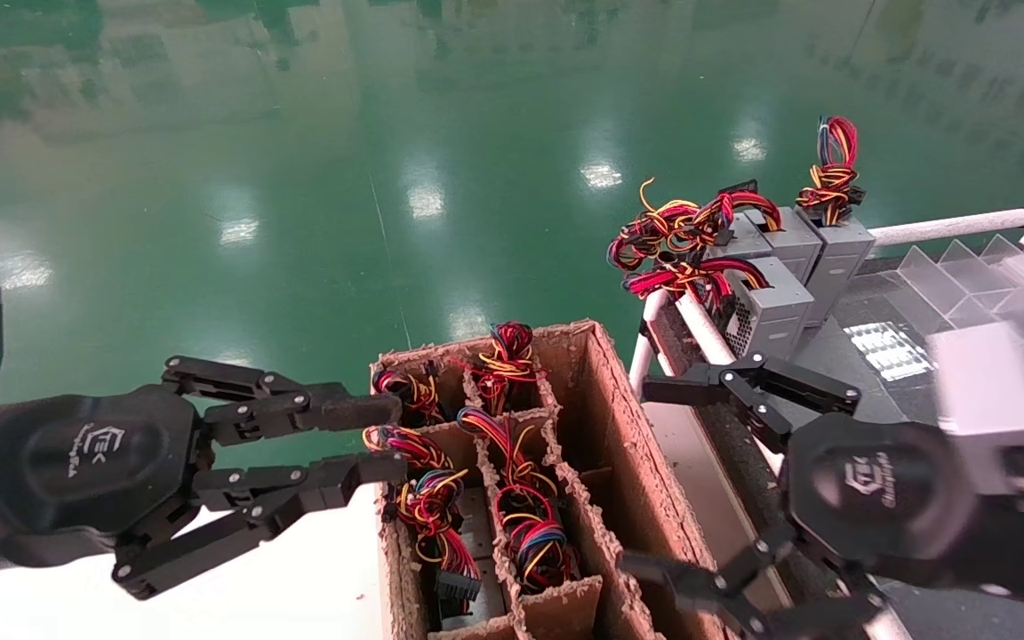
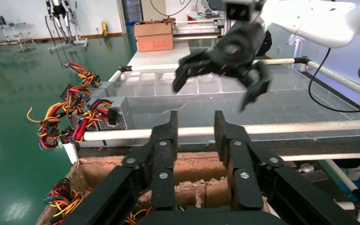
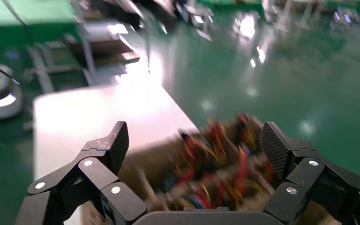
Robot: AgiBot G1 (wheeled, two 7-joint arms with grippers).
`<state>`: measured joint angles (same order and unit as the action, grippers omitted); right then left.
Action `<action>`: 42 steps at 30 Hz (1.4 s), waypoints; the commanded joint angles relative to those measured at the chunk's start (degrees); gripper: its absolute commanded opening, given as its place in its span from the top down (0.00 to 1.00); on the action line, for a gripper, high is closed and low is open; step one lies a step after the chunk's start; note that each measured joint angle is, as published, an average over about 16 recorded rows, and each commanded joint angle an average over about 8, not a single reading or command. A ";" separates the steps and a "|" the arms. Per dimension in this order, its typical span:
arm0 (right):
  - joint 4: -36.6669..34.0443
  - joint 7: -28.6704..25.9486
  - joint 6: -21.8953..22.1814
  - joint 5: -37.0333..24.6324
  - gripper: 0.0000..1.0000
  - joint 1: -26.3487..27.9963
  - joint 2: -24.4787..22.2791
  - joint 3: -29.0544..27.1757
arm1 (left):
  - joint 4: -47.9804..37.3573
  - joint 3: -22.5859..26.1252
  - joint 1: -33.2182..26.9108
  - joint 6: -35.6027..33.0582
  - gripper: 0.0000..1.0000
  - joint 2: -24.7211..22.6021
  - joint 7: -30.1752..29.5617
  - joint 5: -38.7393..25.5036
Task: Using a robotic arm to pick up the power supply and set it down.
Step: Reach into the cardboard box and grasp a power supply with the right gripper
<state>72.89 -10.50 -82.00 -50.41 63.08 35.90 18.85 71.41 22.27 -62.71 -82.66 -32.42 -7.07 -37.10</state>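
My left gripper [image 1: 383, 449] hangs just left of the cardboard box [image 1: 619, 418], fingers slightly apart, empty. Power supplies [image 1: 525, 524] sit inside the box's compartments. My right gripper [image 1: 645, 484], jaws wide open, is right of the box.

Wire bundles [image 1: 525, 524] and cardboard dividers [image 1: 565, 498] crowding the box [image 1: 628, 418] cells.
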 commanded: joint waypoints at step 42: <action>-14.57 -0.28 2.85 -31.65 1.00 14.94 19.84 17.52 | 0.00 0.01 0.00 0.00 0.00 0.00 0.00 0.00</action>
<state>58.29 -10.75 -79.24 -81.97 78.01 55.69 36.35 71.41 22.27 -62.71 -82.66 -32.42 -7.06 -37.09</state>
